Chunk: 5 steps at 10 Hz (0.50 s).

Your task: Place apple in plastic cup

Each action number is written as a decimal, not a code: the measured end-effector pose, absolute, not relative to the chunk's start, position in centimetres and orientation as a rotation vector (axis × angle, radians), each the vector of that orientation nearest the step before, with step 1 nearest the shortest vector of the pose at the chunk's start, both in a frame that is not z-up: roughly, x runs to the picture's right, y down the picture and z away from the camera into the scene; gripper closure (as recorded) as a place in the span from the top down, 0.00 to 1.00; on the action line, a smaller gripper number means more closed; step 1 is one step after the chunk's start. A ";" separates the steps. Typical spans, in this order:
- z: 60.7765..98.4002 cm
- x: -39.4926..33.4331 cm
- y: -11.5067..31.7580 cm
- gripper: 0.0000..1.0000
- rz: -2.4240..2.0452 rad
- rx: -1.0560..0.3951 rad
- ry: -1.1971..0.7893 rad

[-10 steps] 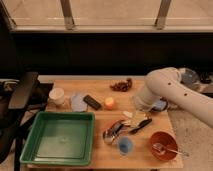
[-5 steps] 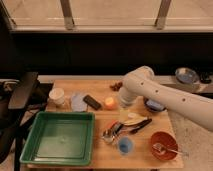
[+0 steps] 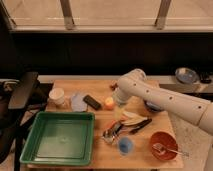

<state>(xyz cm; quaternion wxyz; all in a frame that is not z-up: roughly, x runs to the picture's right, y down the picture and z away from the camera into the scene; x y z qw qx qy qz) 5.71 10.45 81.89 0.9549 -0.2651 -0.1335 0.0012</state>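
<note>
The apple (image 3: 109, 103) is small and orange-yellow and rests on the wooden table (image 3: 100, 155) near its middle. The plastic cup (image 3: 125, 145) is short and light blue. It stands upright near the table's front edge, well in front of the apple and a little to its right. My white arm reaches in from the right. My gripper (image 3: 118, 99) hangs at its end, low over the table and just right of the apple, close to it. I cannot tell whether it touches the apple.
A green tray (image 3: 31, 145) fills the front left. A white cup (image 3: 57, 96), a pale blue disc (image 3: 78, 102) and a black block (image 3: 92, 102) lie left of the apple. Utensils (image 3: 116, 131) lie behind the blue cup. An orange bowl (image 3: 163, 145) with a spoon sits front right.
My arm has swung left across the table, and the gripper has come down beside the apple. The objects on the table have not moved.
</note>
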 end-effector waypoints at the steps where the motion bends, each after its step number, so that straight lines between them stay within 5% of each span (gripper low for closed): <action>1: 83.1 5.5 10.0 0.80 0.004 -0.520 -0.269; 5: 86.6 5.5 7.8 0.80 0.036 -0.488 -0.278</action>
